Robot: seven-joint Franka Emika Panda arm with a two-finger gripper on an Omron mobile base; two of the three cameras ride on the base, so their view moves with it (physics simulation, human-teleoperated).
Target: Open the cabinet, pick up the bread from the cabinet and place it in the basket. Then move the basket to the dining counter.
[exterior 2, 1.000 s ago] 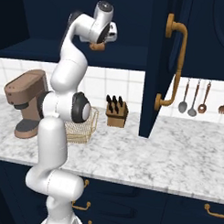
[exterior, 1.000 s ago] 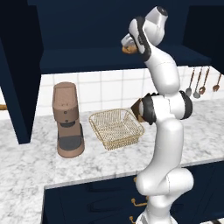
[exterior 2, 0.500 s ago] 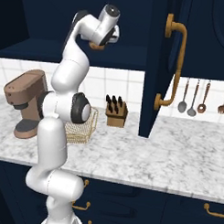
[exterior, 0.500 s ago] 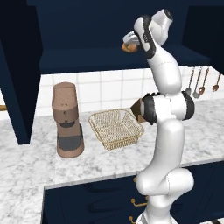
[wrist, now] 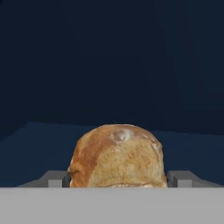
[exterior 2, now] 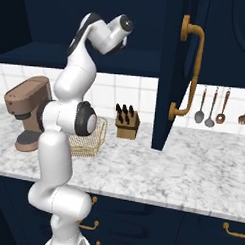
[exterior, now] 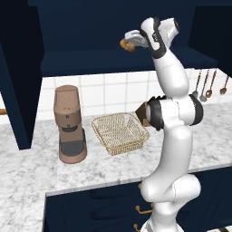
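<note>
My gripper (exterior: 128,41) is shut on the bread (exterior: 128,45), a small golden-brown roll. It holds the roll in the air at the mouth of the open cabinet (exterior: 108,27), just above the shelf's front edge. In the hand view the bread (wrist: 117,155) sits between two grey fingers (wrist: 52,178), with the dark cabinet inside behind it. The golden wire basket (exterior: 120,132) stands on the marble counter, well below the gripper and slightly left of it. One cabinet door (exterior 2: 169,71) with its brass handle (exterior 2: 190,72) is swung open. The dining counter is out of view.
A brown coffee machine (exterior: 69,124) stands left of the basket. A knife block (exterior 2: 126,123) sits against the tiled wall to the basket's right. Spoons and ladles (exterior 2: 215,105) hang further right. The other open door (exterior: 18,90) juts out at the left, over the counter (exterior: 36,176).
The gripper with the bread has shifted slightly up and to the left in the left base view, and the arm's upper links have folded back. The basket has not moved.
</note>
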